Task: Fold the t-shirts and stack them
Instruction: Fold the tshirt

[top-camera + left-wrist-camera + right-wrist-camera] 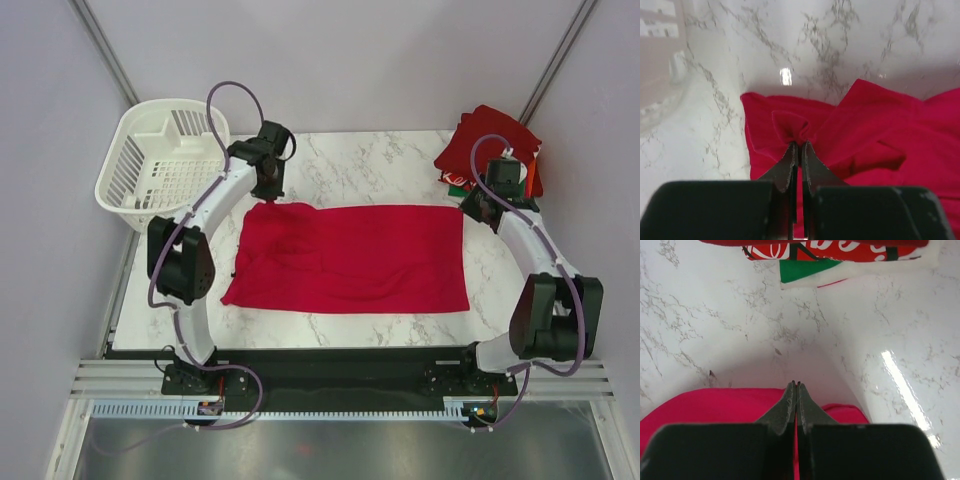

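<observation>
A bright red t-shirt (350,258) is held up by its far edge over the middle of the marble table (380,165). My left gripper (268,196) is at its far left corner, shut on a pinch of the red cloth (799,131), which bunches at the fingertips. My right gripper (468,210) is at the far right corner, shut on the shirt's edge (730,402), with red cloth showing between the fingers. A stack of folded shirts (490,142) sits at the far right, dark red on top. In the right wrist view, green (800,271), white and patterned red layers show.
A white slatted plastic basket (165,160) stands off the table's far left corner, close to the left arm. Bare marble (380,165) lies beyond the shirt. The table's near edge runs just in front of the shirt's hem.
</observation>
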You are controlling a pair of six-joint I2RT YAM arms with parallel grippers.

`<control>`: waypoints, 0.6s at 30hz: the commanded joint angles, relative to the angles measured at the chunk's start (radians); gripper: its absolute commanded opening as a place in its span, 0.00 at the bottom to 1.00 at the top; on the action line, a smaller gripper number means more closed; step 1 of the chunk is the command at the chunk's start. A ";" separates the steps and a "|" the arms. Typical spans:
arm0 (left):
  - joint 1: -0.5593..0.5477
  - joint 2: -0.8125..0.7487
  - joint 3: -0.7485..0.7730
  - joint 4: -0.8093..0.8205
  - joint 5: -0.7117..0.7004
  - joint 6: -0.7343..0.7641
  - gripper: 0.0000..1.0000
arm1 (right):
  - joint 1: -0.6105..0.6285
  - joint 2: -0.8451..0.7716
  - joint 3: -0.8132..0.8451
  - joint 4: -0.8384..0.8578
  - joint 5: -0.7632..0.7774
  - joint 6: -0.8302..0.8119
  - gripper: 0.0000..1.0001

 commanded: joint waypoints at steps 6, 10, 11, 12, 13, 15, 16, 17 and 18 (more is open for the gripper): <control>-0.057 -0.262 -0.292 -0.050 -0.065 -0.042 0.02 | 0.002 -0.229 -0.117 -0.098 0.035 -0.003 0.00; -0.086 -0.365 -0.381 -0.074 -0.068 -0.073 0.02 | 0.002 -0.300 -0.160 -0.137 0.032 0.000 0.00; -0.091 -0.386 -0.405 -0.082 -0.071 -0.083 0.02 | 0.002 -0.318 -0.165 -0.149 0.029 0.000 0.00; -0.097 -0.406 -0.418 -0.088 -0.075 -0.088 0.02 | 0.002 -0.329 -0.171 -0.169 0.029 0.000 0.00; -0.108 -0.441 -0.440 -0.102 -0.077 -0.099 0.02 | 0.002 -0.352 -0.183 -0.180 0.028 0.000 0.00; -0.115 -0.474 -0.467 -0.113 -0.079 -0.103 0.02 | 0.002 -0.378 -0.199 -0.201 0.028 0.001 0.00; -0.118 -0.504 -0.480 -0.113 -0.079 -0.103 0.02 | 0.002 -0.406 -0.219 -0.206 0.029 0.004 0.00; -0.121 -0.518 -0.508 -0.113 -0.079 -0.103 0.02 | 0.003 -0.418 -0.228 -0.210 0.029 0.008 0.00; -0.121 -0.530 -0.522 -0.113 -0.079 -0.103 0.02 | 0.002 -0.429 -0.237 -0.218 0.031 0.015 0.00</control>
